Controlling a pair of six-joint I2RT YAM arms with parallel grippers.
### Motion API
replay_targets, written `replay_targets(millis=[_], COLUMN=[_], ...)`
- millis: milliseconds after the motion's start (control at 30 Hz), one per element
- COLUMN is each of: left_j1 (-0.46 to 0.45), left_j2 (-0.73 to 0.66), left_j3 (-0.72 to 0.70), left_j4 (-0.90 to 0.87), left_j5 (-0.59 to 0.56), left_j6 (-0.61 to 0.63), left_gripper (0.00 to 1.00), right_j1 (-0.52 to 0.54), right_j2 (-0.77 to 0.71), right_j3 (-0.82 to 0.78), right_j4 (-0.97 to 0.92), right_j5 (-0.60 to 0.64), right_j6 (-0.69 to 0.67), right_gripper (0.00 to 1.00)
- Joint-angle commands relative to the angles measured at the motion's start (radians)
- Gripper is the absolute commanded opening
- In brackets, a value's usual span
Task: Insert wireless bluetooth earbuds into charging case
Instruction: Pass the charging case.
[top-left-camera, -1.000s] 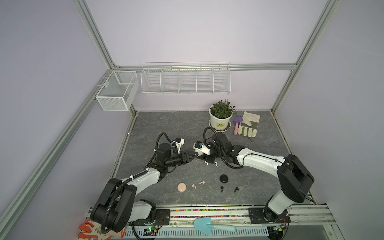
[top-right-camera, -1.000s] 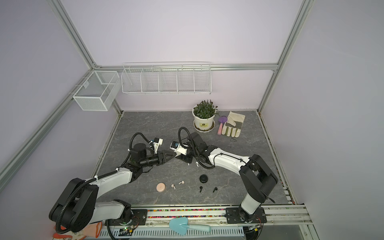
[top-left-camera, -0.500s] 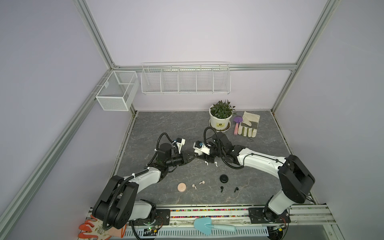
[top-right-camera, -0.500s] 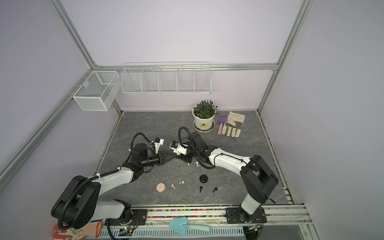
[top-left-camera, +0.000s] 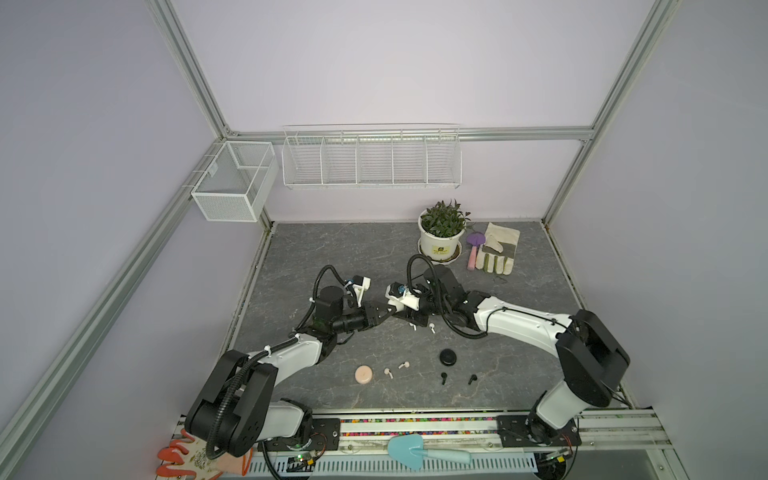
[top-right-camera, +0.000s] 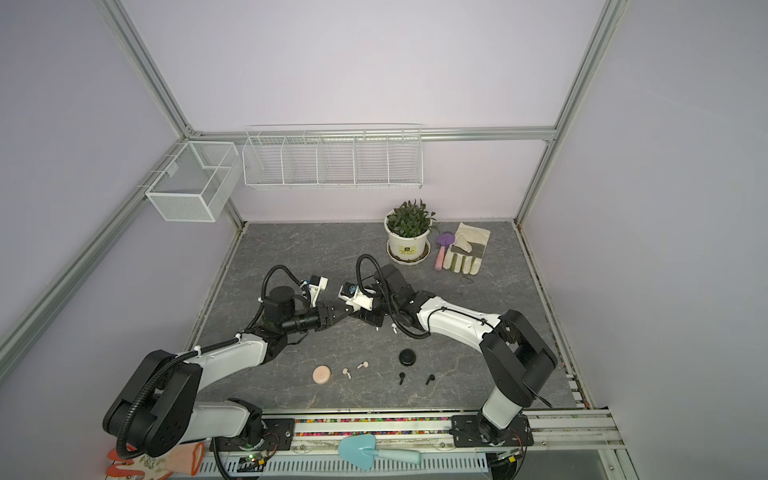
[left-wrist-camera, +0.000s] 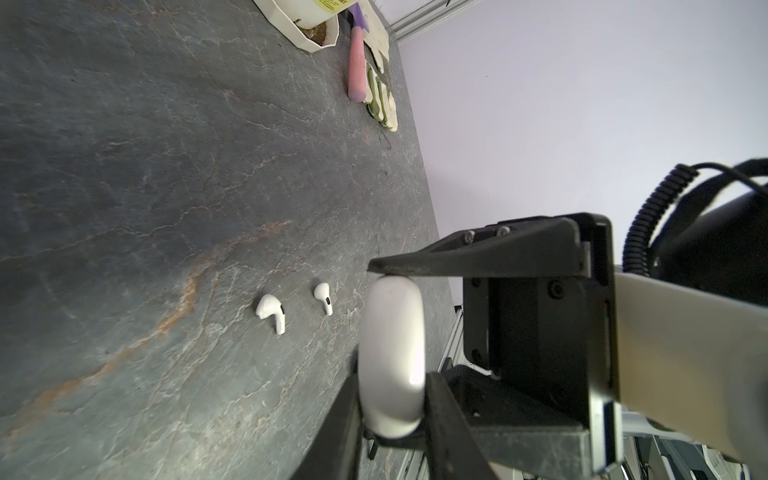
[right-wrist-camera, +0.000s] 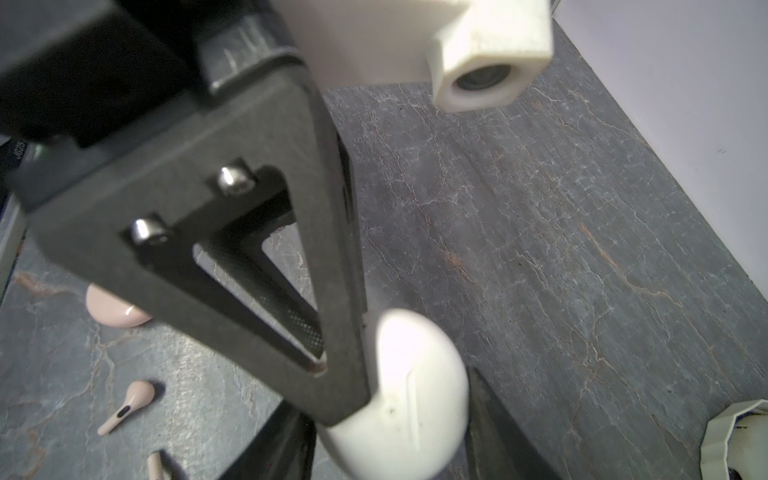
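Observation:
A white charging case (top-left-camera: 395, 308) (top-right-camera: 351, 308) hangs well above the grey table, between my two arms. My left gripper (left-wrist-camera: 392, 374) is shut across its flat sides. My right gripper (right-wrist-camera: 386, 399) is shut on it end to end, one finger (left-wrist-camera: 478, 253) on its top edge. Two white earbuds (left-wrist-camera: 272, 309) (left-wrist-camera: 323, 296) lie on the table beside it, seen in both top views (top-left-camera: 432, 328) (top-right-camera: 393, 329). Nearer the front lie two pink earbuds (top-left-camera: 387, 372) (top-left-camera: 404, 365) by a pink round case (top-left-camera: 364, 374), and two black earbuds (top-left-camera: 444, 377) (top-left-camera: 472, 378) by a black round case (top-left-camera: 448, 357).
A potted plant (top-left-camera: 440, 243), a purple trowel (top-left-camera: 473, 247) and a work glove (top-left-camera: 498, 249) stand at the back right. A blue trowel (top-left-camera: 415, 451) lies on the front rail. Wire baskets (top-left-camera: 370, 158) hang on the back wall.
My left gripper has reached a little further in and closed on the white case. The right arm has kept still with the case in its grip.

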Motion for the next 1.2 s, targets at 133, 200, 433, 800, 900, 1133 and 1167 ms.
replay_targets(millis=[133, 200, 433, 800, 900, 1133, 1167], left_j1=[-0.007, -0.005, -0.006, -0.010, -0.041, -0.189, -0.191], left_j2=[-0.017, -0.016, -0.032, -0.115, -0.169, -0.242, -0.237], left_j3=[0.031, 0.029, 0.026, 0.010, -0.021, -0.123, -0.121], left_j4=[0.089, 0.091, 0.076, -0.016, -0.015, 0.184, 0.201], left_j5=[-0.009, -0.009, -0.009, -0.081, -0.189, -0.393, -0.390], left_j6=[-0.015, -0.017, -0.009, 0.090, 0.140, 0.333, 0.339], left_gripper=[0.28, 0.25, 0.18, 0.00, 0.00, 0.00, 0.00], right_j1=[0.017, 0.016, 0.017, 0.013, 0.013, 0.013, 0.012], right_j2=[-0.003, 0.000, 0.001, -0.129, -0.216, -0.468, -0.501], right_j3=[-0.007, -0.005, 0.003, -0.018, -0.037, -0.127, -0.136], right_j4=[0.007, 0.007, 0.006, -0.094, -0.180, -0.316, -0.326], right_j5=[-0.051, -0.051, -0.043, 0.004, 0.004, 0.027, 0.034], right_j6=[0.000, 0.002, 0.002, -0.022, -0.012, 0.022, 0.024], right_gripper=[0.45, 0.45, 0.46, 0.83, 0.84, 0.83, 0.82])
